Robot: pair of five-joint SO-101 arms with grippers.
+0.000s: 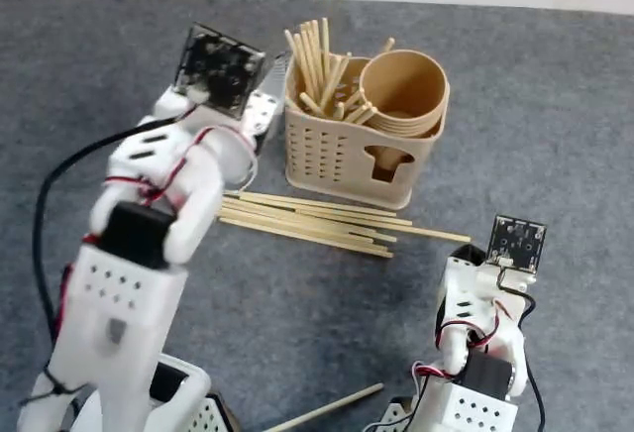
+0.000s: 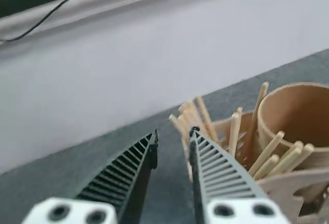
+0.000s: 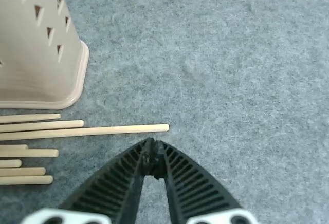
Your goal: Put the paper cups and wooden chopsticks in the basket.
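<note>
A beige slotted basket [image 1: 347,155] stands at the back middle of the table. It holds stacked paper cups [image 1: 404,90] and a bunch of upright wooden chopsticks [image 1: 315,60]. Several more chopsticks [image 1: 317,219] lie flat in front of it. My left gripper [image 2: 174,135] hovers open and empty beside the basket's left rim, near the upright chopsticks [image 2: 193,116] and a cup [image 2: 298,116]. My right gripper [image 3: 152,147] is shut and empty, low over the mat just short of the tip of the longest loose chopstick [image 3: 85,130], near the basket's corner [image 3: 46,64].
One stray chopstick [image 1: 327,409] lies at the front edge between the two arm bases. The left arm [image 1: 158,214] stretches over the left side of the grey mat [image 1: 555,115], and the right arm [image 1: 485,313] sits at the front right.
</note>
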